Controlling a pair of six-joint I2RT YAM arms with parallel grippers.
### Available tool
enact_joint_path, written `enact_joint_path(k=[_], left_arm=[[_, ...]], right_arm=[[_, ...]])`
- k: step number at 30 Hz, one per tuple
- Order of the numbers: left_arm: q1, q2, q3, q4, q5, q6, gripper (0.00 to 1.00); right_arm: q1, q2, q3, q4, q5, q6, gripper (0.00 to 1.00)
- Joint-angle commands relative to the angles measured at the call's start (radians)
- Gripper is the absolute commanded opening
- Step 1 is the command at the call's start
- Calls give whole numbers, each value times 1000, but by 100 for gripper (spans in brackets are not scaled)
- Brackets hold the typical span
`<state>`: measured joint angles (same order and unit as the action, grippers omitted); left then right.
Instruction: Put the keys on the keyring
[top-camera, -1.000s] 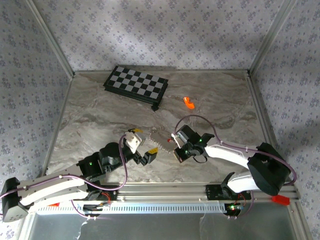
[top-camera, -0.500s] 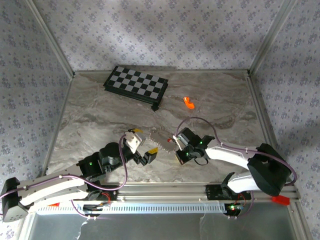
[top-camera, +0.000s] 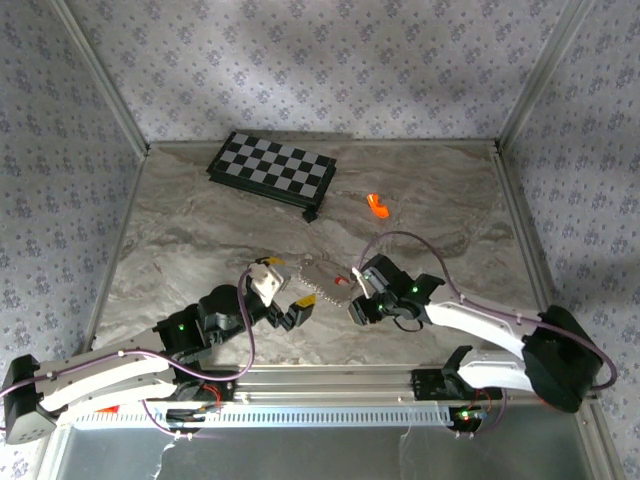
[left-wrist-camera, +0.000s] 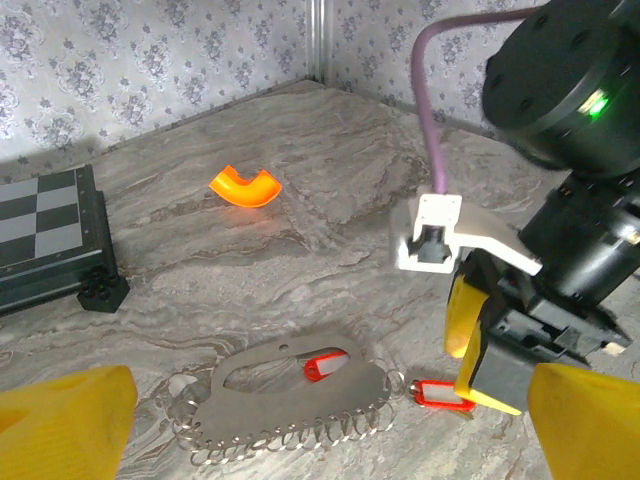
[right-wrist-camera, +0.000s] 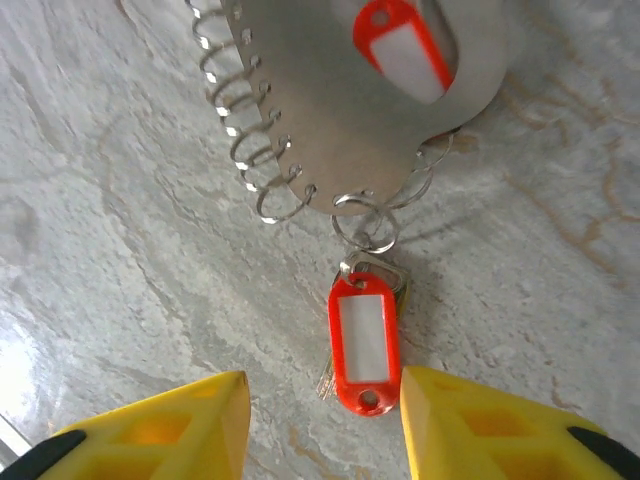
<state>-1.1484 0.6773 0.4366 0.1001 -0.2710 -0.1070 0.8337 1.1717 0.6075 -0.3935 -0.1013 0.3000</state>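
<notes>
Right wrist view looks straight down on a red-tagged key (right-wrist-camera: 365, 350) lying flat on the table (right-wrist-camera: 120, 200), between the fingers of the right gripper (right-wrist-camera: 322, 388). The jaws stand part-way apart: one finger is just beside the tag and the other is well clear. Neither pinches it, so the key rests on its own. Its small split ring overlaps a wire loop at the edge of the keyring (right-wrist-camera: 330, 90), a flat silver plate fringed with such loops. Whether the two are truly linked I cannot tell, though the lie fits a key meant to hang from that loop. A second key (right-wrist-camera: 400, 45) lies inside the plate's cutout — resting there, I judge, rather than threaded on anything, so that one looks not yet done.

Left wrist view shows the left gripper (left-wrist-camera: 330, 425) spread wide and holding nothing. Its fingers only frame the keyring in the view — they are held well above the table, not steadying the plate while the other arm works. The orange piece (left-wrist-camera: 245, 187) and the board (left-wrist-camera: 40, 240) sit well apart, out of play.
</notes>
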Motion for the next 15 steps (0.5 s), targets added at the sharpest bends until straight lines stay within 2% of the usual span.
enact_joint_path(k=[1,4,7,11,15], left_arm=[[-5,-2,20,-4,-70,-24,100],[-2,-11,6,14,-120,-32,99],[1,-14,0,5,-245,-63,100],[44,-1,22,-84,-336,-60,100],[125,26,42,-175,-402,-68,100]], right_arm=[[-1,-81,15,-53,55,-2,51],[-2,-177,12,-52,114,-18,59],[-6,-285,-10,-48,193,-19,73],[-37,-424,-45,-3,296,-68,100],[-111,-494,-82,83,376,-105,100]])
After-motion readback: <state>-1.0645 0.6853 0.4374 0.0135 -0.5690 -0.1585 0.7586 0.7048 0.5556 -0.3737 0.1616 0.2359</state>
